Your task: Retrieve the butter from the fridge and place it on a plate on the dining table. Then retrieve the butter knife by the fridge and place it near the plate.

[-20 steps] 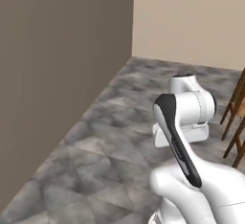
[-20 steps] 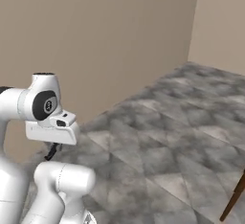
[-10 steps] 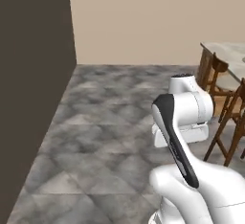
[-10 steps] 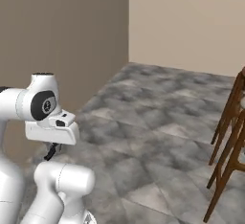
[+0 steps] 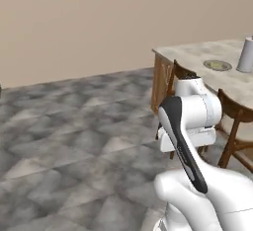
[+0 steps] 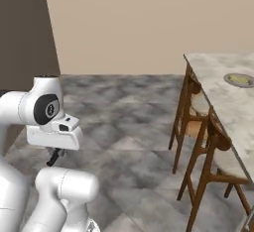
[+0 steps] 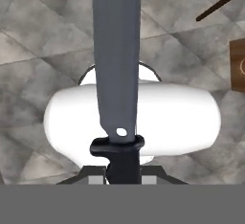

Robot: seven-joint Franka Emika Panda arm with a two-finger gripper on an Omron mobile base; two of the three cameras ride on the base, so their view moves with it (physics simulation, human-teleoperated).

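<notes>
**Knife in the end effector, dining counter coming up on the right**

The end effector (image 7: 122, 173) is gripping the butter knife (image 7: 116, 65) by its black handle, with the grey blade running across the hand camera's view up to its top edge. Below the blade the grey stone floor (image 7: 43, 36) is showing. In the right base view the end effector (image 6: 53, 156) is hanging low under the arm's wrist, above the floor, and something small and dark is sitting in it.

The dining counter (image 6: 225, 102) is standing to the right of the robot, its marbled top running away along the right edge. The plate (image 6: 239, 79) is lying on that top, well apart from the end effector, and a yellowish patch is showing in it; whether that is the butter cannot be told. In the left base view the plate (image 5: 217, 65) is lying near a pale upright cylinder (image 5: 245, 54). Wooden stools (image 6: 206, 146) are standing along the counter's near side. A dark tall surface (image 6: 25, 32) is filling the upper left corner of the right base view.
</notes>
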